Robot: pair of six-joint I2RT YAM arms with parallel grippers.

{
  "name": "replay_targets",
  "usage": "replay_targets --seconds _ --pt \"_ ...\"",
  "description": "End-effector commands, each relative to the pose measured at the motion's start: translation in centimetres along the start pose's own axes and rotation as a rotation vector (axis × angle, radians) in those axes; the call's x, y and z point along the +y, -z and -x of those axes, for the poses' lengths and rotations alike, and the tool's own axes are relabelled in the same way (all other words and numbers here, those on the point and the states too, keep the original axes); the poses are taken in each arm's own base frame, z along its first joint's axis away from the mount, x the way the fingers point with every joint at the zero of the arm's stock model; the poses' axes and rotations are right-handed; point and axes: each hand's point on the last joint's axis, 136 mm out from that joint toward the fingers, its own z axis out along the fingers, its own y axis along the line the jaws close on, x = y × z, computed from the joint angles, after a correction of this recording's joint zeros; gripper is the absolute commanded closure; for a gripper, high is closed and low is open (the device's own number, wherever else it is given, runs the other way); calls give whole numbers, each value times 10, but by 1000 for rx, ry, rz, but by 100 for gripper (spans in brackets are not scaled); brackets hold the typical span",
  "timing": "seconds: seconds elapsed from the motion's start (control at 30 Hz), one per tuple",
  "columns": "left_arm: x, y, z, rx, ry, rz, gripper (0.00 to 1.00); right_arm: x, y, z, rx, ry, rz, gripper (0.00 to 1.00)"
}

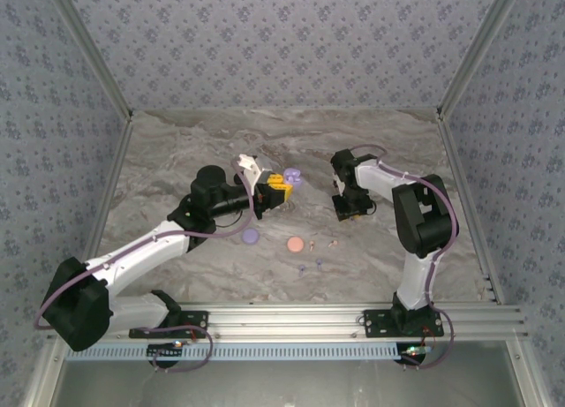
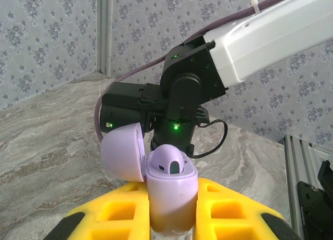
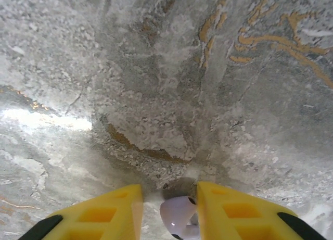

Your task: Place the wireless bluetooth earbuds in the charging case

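Left gripper [image 2: 174,215] pinches the open lilac charging case [image 2: 171,190], lid [image 2: 123,150] at 9 o'clock. Right gripper [image 3: 169,192], at its 3 o'clock, stands spread around a lilac earbud [image 3: 176,215].

The charging case [image 2: 171,190] is lilac, jaws yellow, table [image 1: 177,151] grey-marbled, walls [image 1: 265,45] floral.

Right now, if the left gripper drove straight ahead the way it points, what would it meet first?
Probably the right arm's black wrist, dead ahead of the left gripper and its open lilac case; the gap is hard to judge.
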Motion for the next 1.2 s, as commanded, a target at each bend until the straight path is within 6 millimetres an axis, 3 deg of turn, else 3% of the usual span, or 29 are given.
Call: replay_targets --seconds 0.0,0.3,0.9,1.17 --pt "-7 4 12 -31 -32 -10 100 -3 -9 -15 80 16 -21 67" --pt "-7 5 12 -29 -32 -5 100 -4 -3 -19 83 2 -13 73" --pt "-6 4 11 -27 -29 -6 100 -5 5 -34 121 -50 17 68" --pt "-5 3 10 -23 -30 -5 100 7 4 -38 127 -57 76 68"
